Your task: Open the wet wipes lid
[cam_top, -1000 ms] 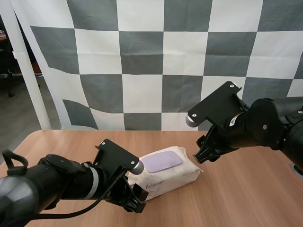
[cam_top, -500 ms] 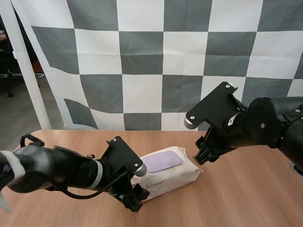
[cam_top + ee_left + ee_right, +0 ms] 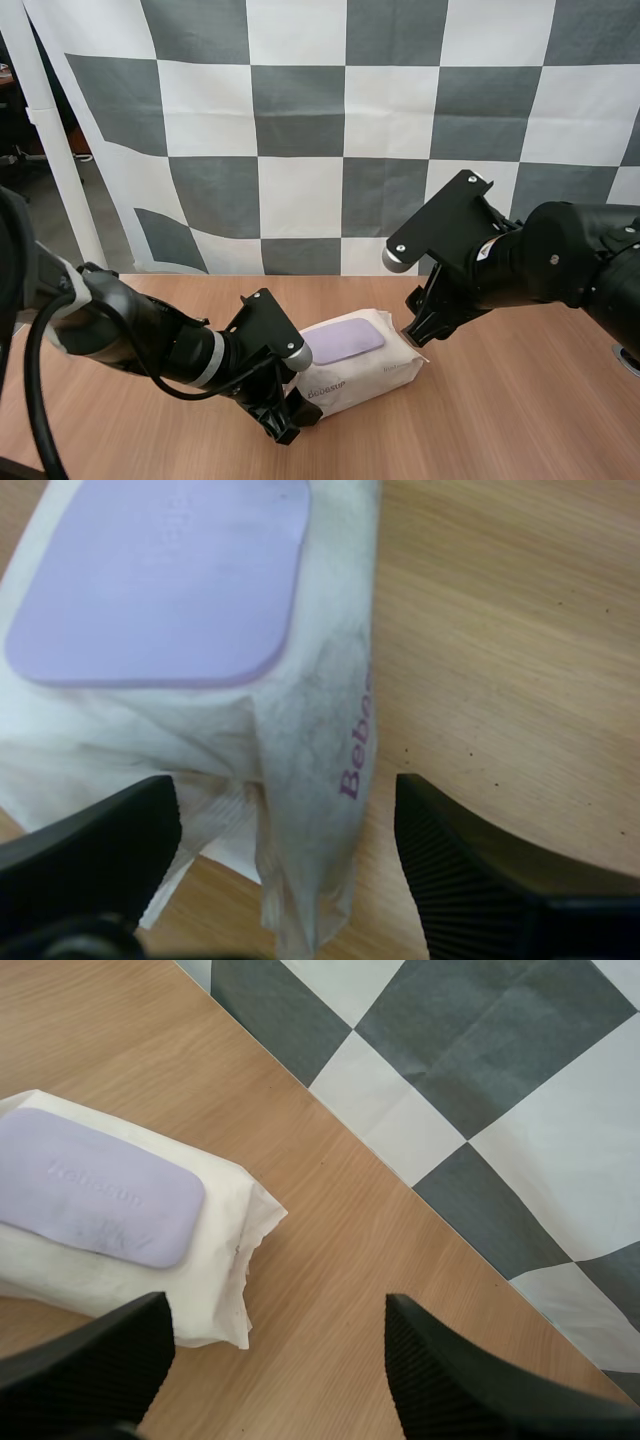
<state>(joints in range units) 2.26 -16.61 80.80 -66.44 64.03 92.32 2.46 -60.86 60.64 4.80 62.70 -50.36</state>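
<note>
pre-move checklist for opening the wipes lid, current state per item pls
1. Lid shut and flat on the wet wipes pack: ok, opening not yet done.
2. Left tool open: ok, it straddles the pack's crimped end.
3. Left tool holding the pack down: not ok, it is not closed on the pack.
4. Right tool open: ok.
5. Right tool lined up on the lid: not ok, its gap sits over bare table just past the pack's other end.
6. Which lid edge lifts: cannot tell.
</note>
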